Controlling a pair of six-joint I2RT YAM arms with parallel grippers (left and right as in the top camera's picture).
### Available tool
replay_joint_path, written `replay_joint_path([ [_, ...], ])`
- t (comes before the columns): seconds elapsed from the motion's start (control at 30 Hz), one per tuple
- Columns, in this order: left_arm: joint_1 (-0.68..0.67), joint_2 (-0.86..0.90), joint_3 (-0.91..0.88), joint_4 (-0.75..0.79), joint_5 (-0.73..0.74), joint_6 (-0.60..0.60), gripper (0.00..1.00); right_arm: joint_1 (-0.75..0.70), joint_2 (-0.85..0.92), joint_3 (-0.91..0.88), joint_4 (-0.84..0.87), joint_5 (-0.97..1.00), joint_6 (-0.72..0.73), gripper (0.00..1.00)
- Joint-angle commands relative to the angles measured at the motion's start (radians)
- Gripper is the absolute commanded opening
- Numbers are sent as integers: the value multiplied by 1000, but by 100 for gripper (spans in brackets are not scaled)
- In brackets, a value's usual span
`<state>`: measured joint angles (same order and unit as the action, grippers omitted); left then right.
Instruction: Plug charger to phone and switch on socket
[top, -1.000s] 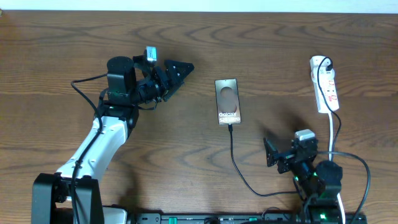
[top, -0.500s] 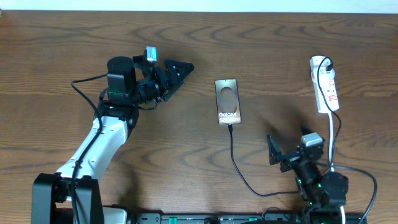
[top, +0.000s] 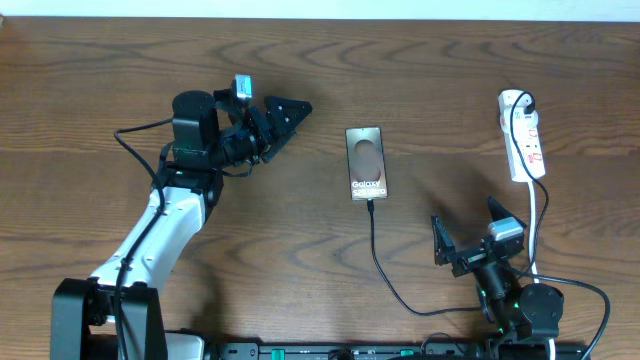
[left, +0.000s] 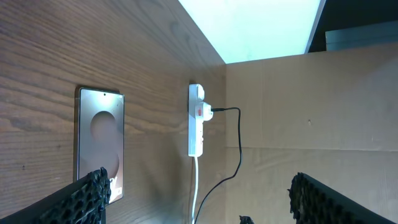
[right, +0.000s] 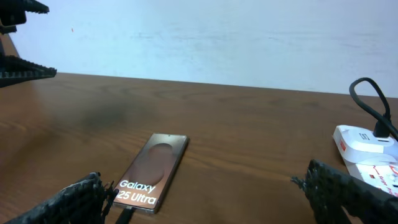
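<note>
Overhead: glossy bronze rectangular phone on grained wooden table.

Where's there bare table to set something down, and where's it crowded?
Bare table lies between the phone and the power strip, and along the far edge beyond both. A narrower gap separates the left gripper from the phone. Crowded: the near right, around the charger cable and right gripper.
</note>
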<state>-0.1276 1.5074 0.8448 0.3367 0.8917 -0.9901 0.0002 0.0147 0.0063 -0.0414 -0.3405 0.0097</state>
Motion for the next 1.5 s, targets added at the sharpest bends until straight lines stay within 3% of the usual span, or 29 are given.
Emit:
replay_joint_path([
  [0.0,4,-17,13,0,5,14,93,8,-8,-1,-5,-3,-11,99],
  [1.03,4,-12,13,0,5,14,93,8,-8,-1,-5,-3,-11,99],
  [1.47,5,-239,3,-27,-40,10,93,8,-8,-1,-5,-3,-11,99],
])
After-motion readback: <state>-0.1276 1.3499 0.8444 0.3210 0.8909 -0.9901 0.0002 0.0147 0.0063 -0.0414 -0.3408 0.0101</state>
